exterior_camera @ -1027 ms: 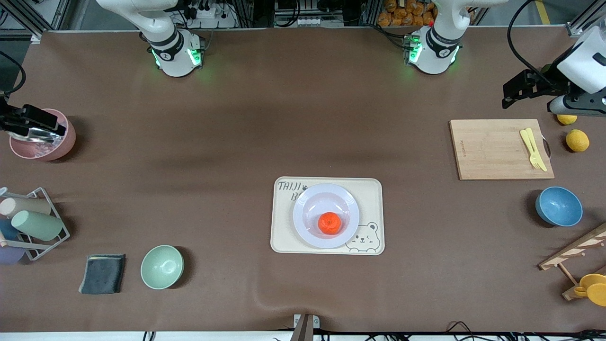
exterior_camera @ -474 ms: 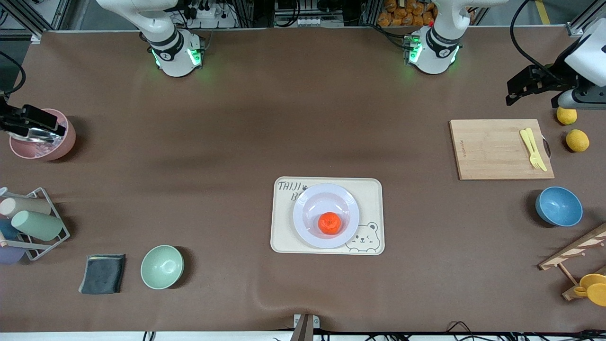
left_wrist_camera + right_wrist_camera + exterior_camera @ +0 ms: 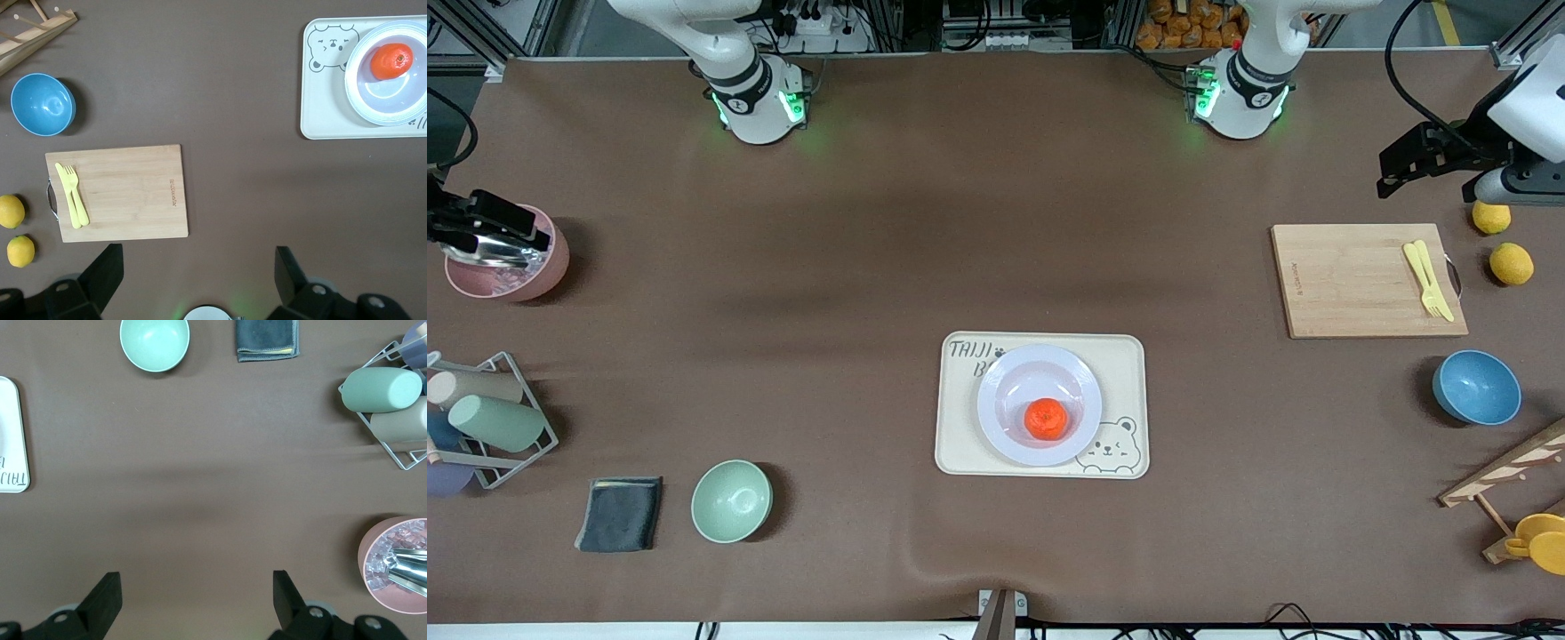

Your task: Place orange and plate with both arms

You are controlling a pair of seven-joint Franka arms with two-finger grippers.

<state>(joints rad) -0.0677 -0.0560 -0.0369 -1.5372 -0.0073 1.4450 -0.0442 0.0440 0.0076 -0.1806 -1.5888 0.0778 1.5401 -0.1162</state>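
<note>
The orange (image 3: 1046, 419) lies in the plate (image 3: 996, 391), which rests on a cream bear tray (image 3: 960, 444) at the table's middle. In the left wrist view the orange (image 3: 391, 61) and the plate (image 3: 380, 99) show far from the fingers. My left gripper (image 3: 1405, 164) hangs open and empty in the air at the left arm's end of the table, beside the cutting board; in the left wrist view the left gripper (image 3: 198, 263) has only bare table between its fingers. My right gripper (image 3: 494, 222) hangs open and empty high above the table beside the pink bowl; the right gripper (image 3: 197, 587) also has only bare table there.
A wooden cutting board (image 3: 1365, 280) with yellow cutlery (image 3: 1427, 280), two lemons (image 3: 1512, 264), a blue bowl (image 3: 1476, 387) and a wooden rack (image 3: 1507, 471) stand at the left arm's end. A pink bowl (image 3: 507, 267), cup rack (image 3: 480, 418), dark cloth (image 3: 620, 513) and green bowl (image 3: 731, 500) stand at the right arm's end.
My left gripper drew back a little toward the bases' edge, uncovering a lemon, then held still. The right gripper barely shifted. Orange and plate did not move.
</note>
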